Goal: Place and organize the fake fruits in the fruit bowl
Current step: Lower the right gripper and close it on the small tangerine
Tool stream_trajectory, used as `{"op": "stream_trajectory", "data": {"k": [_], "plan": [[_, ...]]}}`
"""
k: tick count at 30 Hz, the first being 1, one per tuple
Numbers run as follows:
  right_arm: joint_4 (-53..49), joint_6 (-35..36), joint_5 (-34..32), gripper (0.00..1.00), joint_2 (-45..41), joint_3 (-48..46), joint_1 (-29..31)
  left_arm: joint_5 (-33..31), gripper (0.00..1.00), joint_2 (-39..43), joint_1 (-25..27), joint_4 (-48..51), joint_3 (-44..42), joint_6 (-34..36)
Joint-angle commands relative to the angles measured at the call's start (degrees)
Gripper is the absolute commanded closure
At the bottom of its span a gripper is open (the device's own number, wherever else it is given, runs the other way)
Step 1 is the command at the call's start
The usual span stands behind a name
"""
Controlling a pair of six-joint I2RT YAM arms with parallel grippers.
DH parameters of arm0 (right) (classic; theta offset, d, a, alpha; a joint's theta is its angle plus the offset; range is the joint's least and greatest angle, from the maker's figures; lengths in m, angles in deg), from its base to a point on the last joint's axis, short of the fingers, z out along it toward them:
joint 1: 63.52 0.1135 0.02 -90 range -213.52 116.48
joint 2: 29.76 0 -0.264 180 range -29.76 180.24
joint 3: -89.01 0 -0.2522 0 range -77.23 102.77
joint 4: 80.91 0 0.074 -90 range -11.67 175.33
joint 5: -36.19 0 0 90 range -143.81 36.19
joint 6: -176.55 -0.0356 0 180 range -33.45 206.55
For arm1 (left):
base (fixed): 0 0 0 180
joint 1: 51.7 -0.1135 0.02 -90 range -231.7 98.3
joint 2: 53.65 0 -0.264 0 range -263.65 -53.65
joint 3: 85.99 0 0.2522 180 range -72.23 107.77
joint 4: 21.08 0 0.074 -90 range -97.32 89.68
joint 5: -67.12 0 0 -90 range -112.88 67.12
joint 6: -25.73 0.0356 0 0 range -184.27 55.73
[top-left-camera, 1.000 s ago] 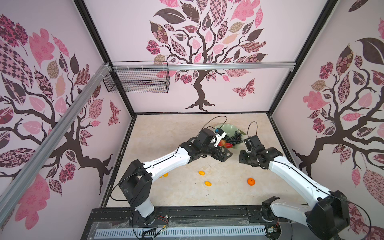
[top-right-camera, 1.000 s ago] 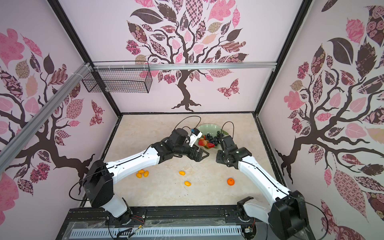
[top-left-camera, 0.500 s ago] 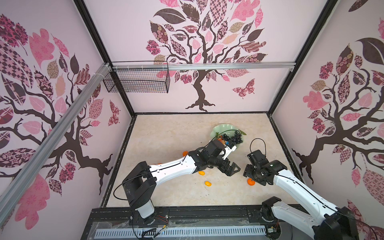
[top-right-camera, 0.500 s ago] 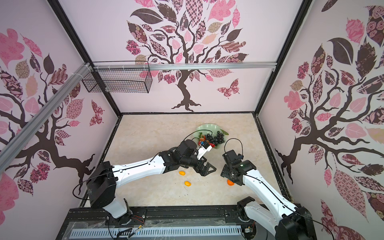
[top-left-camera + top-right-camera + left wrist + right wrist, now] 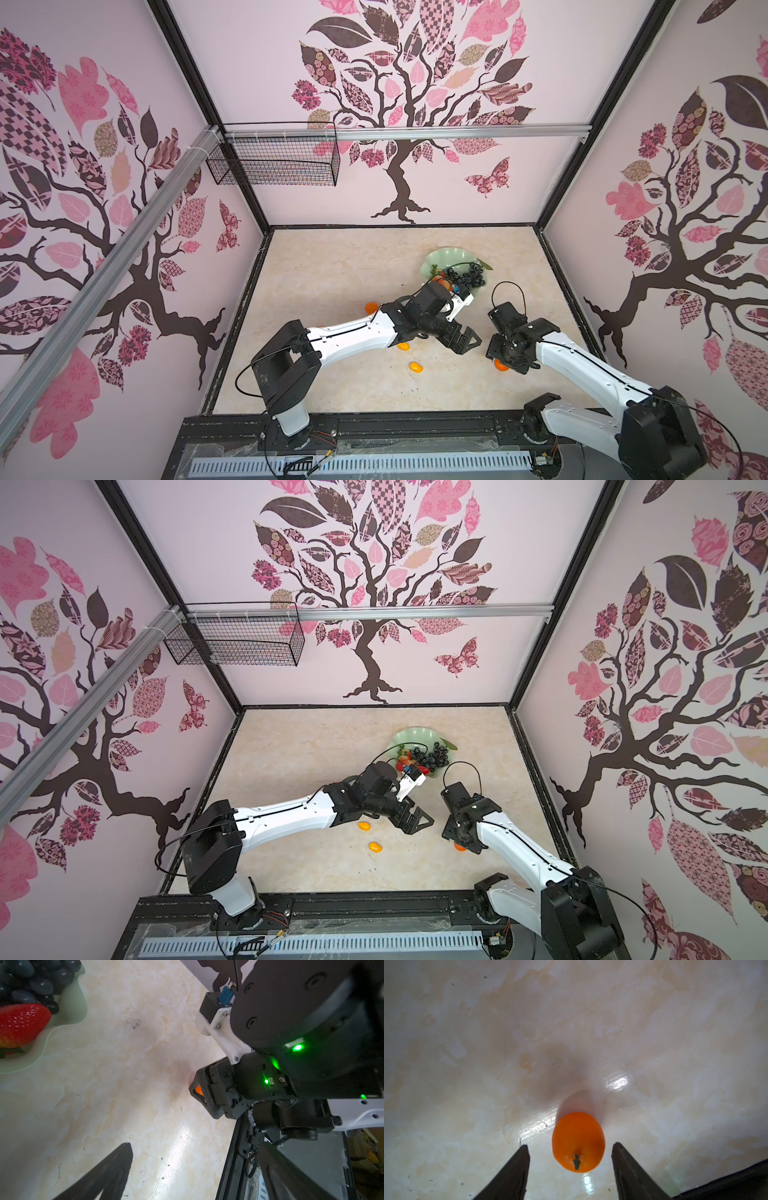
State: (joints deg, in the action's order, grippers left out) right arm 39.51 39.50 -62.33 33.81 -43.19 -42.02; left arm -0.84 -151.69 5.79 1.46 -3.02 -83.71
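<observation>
Right wrist view showed the right claw [image 5: 569,1146] spread open, its fingers flanking the small round plastic orange [image 5: 578,1140] on the marbled beige desk [image 5: 467,1043], apparently to pinch it for the pale mint-green scalloped fruit bowl [image 5: 442,254], well apart.

no text, label or number is legible.

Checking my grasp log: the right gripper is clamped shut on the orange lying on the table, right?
No. The right gripper straddles the orange on the table with jaws open, a gap each side; the right wrist view shows it.
</observation>
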Motion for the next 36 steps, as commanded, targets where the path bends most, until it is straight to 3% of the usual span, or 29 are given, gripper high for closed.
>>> {"op": "stream_trajectory", "data": {"k": [1, 36], "plan": [[0.42, -1.17, -0.46, 0.36, 0.98, -0.72, -0.49, 0.46, 0.02, -1.02, 0.14, -0.87, -0.24, 0.19], [1.87, 0.29, 2.18, 0.51, 6.79, -1.15, -1.28, 0.96, 0.02, -0.68, 0.16, 0.09, 0.64, 0.46]]}}
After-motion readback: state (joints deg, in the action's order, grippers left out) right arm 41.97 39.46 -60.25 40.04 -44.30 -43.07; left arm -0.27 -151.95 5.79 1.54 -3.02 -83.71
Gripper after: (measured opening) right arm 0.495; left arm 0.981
